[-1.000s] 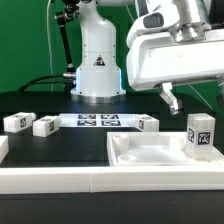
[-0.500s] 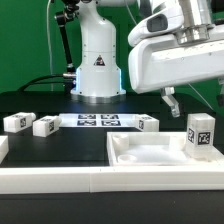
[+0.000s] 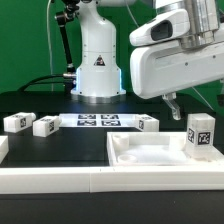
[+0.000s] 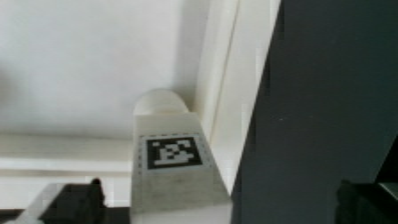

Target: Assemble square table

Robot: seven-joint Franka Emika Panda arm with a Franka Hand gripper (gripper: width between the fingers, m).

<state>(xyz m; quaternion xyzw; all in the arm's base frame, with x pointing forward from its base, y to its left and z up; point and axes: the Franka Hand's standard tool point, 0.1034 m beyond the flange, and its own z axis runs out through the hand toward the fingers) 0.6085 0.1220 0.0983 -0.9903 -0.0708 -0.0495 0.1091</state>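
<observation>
Empty and spread wide above the leg (image 3: 201,135) standing upright on the slab (image 3: 140,158), the tool (image 4: 214,203) should sink straight down, leg centred between its fingers, before closing.

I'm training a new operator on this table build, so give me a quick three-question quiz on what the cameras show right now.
1. True or false: the gripper is shut.
2. The upright leg stands on: A the marker board, B the square slab, C the black surface.
3. How many other legs lie off the slab?
Key: 1 false; 2 B; 3 three.
</observation>
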